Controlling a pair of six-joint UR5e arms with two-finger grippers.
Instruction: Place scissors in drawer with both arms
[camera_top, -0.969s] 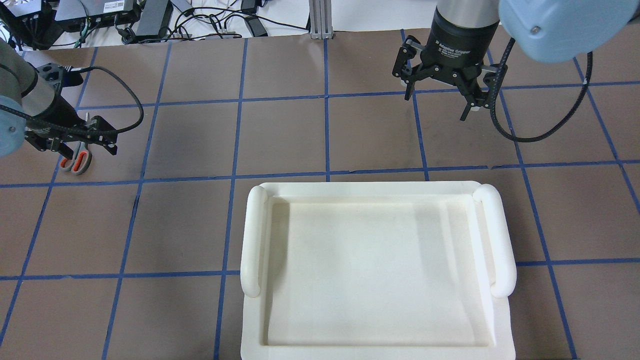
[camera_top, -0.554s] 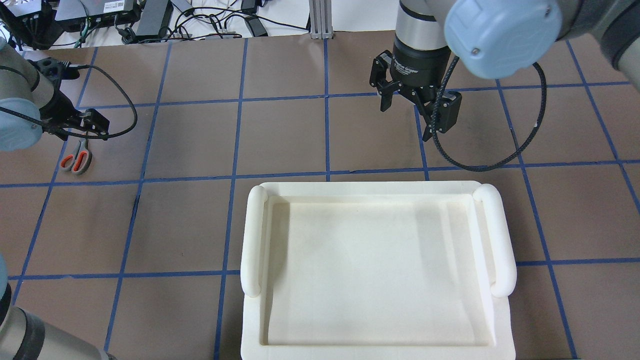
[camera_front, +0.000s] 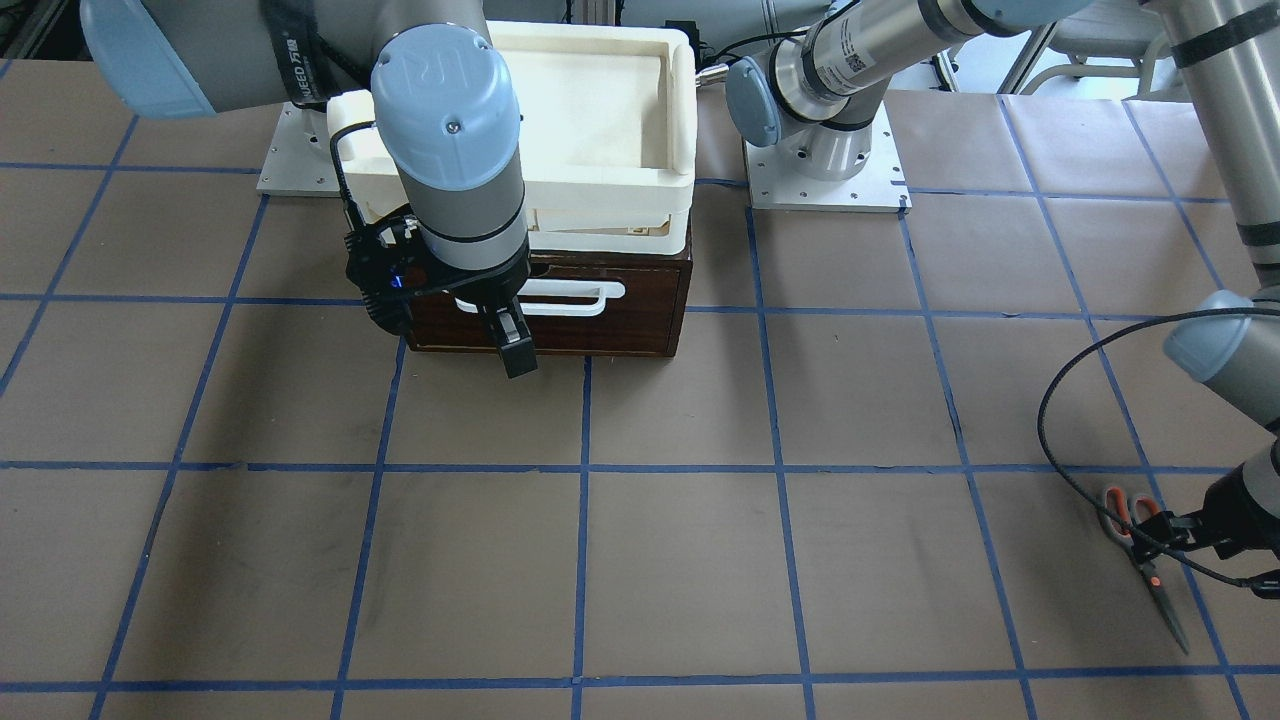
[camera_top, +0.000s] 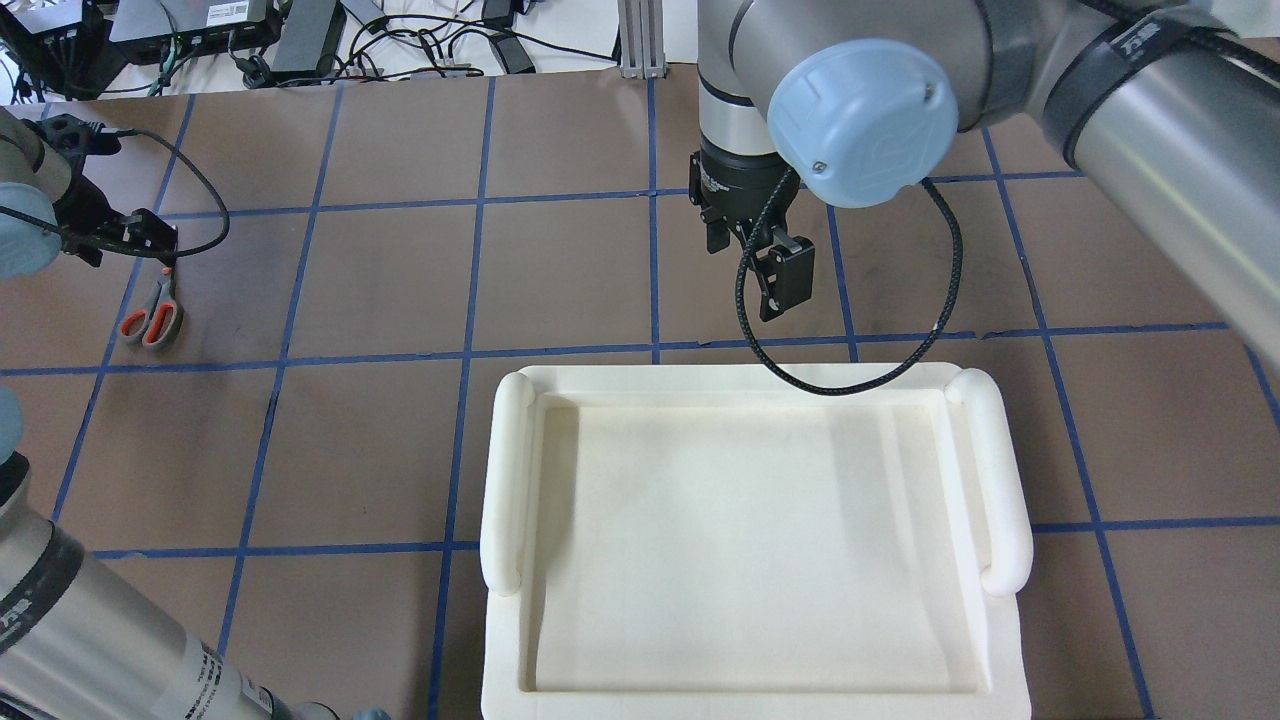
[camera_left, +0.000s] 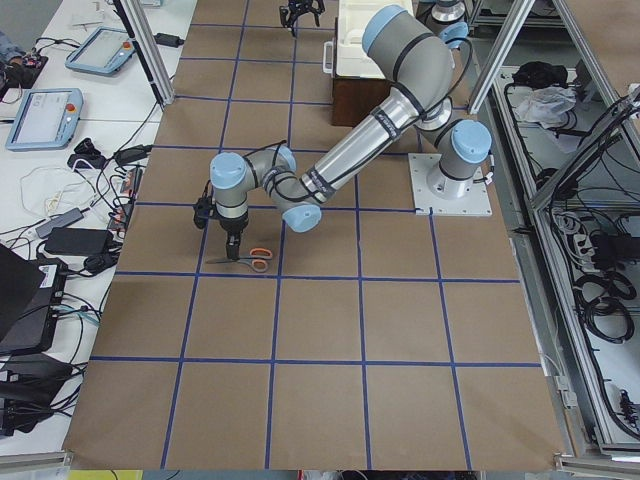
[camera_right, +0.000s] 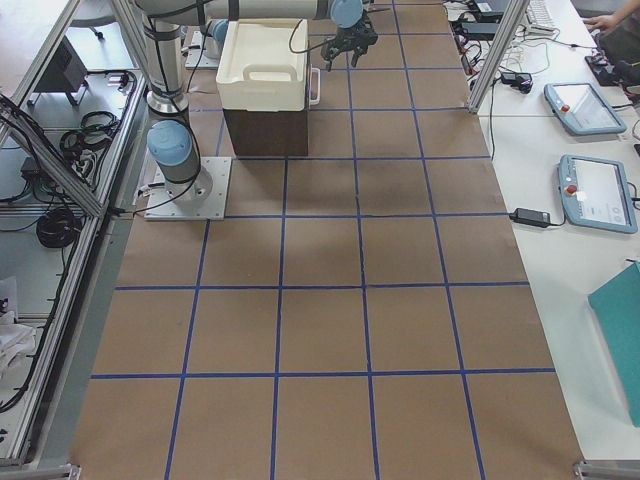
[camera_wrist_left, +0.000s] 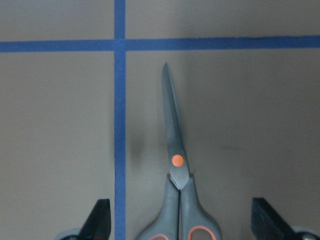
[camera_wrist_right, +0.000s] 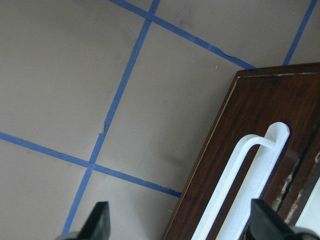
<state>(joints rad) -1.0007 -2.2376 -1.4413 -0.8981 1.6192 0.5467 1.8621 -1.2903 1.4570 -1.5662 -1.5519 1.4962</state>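
The scissors (camera_wrist_left: 176, 165) lie flat on the brown table at its far left, blades closed; they also show in the overhead view (camera_top: 150, 316) and the front view (camera_front: 1142, 560). My left gripper (camera_wrist_left: 182, 224) is open, one finger either side of the handles, touching nothing; overhead it hangs over the blades (camera_top: 130, 236). The dark brown drawer (camera_front: 620, 328) with its white bar handle (camera_front: 570, 298) looks shut. My right gripper (camera_wrist_right: 180, 224) is open and empty, hanging just in front of the drawer face (camera_wrist_right: 260, 145) beside its handle (camera_wrist_right: 240, 190); overhead it is just beyond the tray (camera_top: 752, 266).
A white foam tray (camera_top: 508, 470) sits on top of the drawer box and hides it from above. Cables and power boxes (camera_top: 300, 30) lie past the far table edge. Blue tape lines grid the table. The arm bases (camera_front: 825, 160) stand behind the drawer.
My right gripper has swung left and nearer the tray, turning as it went. My left gripper has shifted farther along the scissors toward the blades. The scissors have not moved.
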